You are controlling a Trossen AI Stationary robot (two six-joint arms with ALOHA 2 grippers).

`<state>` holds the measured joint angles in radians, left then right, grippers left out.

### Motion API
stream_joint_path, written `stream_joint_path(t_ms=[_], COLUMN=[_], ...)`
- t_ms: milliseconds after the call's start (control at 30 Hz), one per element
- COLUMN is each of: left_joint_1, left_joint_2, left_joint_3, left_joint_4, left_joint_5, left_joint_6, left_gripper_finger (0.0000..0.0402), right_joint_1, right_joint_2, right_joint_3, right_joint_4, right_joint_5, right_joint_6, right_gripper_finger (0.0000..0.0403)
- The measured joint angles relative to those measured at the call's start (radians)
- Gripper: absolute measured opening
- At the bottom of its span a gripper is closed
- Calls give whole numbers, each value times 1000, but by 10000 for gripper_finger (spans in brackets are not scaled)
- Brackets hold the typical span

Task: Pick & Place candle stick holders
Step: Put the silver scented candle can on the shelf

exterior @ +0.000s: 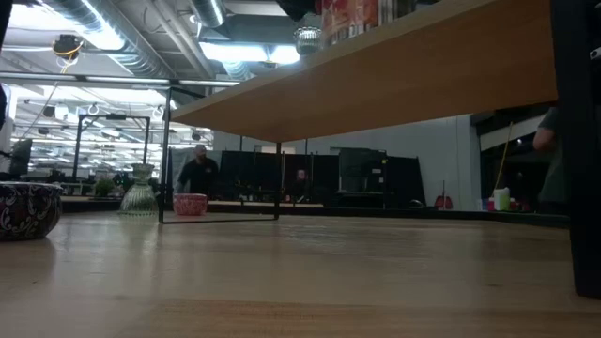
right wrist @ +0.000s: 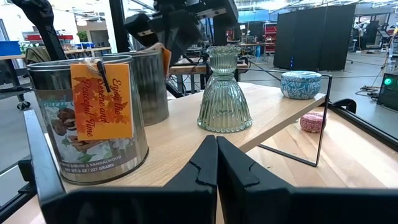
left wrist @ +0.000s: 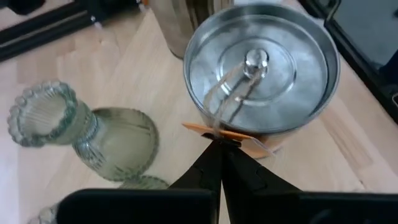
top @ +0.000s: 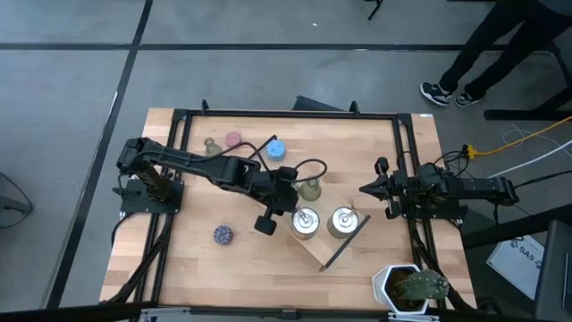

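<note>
Two silver tin holders [top: 305, 222] [top: 342, 221] and an olive-green bell holder [top: 310, 190] stand upright on a raised wooden tray [right wrist: 273, 112]. A blue holder [top: 274, 148] is near the tray's far end. Another green [top: 212, 146], a pink [top: 233, 139] and a purple holder [top: 223, 234] stand on the table. My left gripper [left wrist: 219, 146] is shut just above the left tin's rim, at its orange tag [left wrist: 239, 138]. My right gripper [right wrist: 216, 142] is shut and empty at the table's right, level with the tins. My left gripper's shut fingertips [left wrist: 211, 155] come from above, pointing down, and meet right at the orange tag [left wrist: 239, 138] on the tin's rim. A string [left wrist: 227, 87] runs from the lid's knob to that tag. I cannot tell whether the fingers touch the tag.
A potted plant [top: 411, 286] stands at the near right corner. The tray's wire legs [exterior: 221, 218] and underside [exterior: 376, 84] fill the low view. A dark frame [top: 286, 114] rims the table. A person's legs [top: 483, 54] show beyond the far right.
</note>
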<state>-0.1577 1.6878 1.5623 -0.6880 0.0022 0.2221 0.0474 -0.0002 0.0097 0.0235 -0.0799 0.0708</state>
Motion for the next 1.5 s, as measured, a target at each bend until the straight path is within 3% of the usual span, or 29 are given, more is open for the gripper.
stream_joint_path(t_ms=[267, 767, 1500], left_joint_1=[-6, -27, -51], left_joint_2=[14, 21, 82], left_joint_3=[0, 1, 0], left_joint_4=[87, 83, 243], left_joint_5=[83, 79, 73], left_joint_6=[0, -79, -82], left_gripper_finger=[2, 2, 2], right_joint_1=[0, 0, 0], right_joint_2=[0, 0, 0], right_joint_3=[0, 0, 0], right_joint_4=[0, 0, 0], right_joint_5=[0, 0, 0], right_joint_6=[0, 0, 0], right_gripper_finger=[1, 1, 1])
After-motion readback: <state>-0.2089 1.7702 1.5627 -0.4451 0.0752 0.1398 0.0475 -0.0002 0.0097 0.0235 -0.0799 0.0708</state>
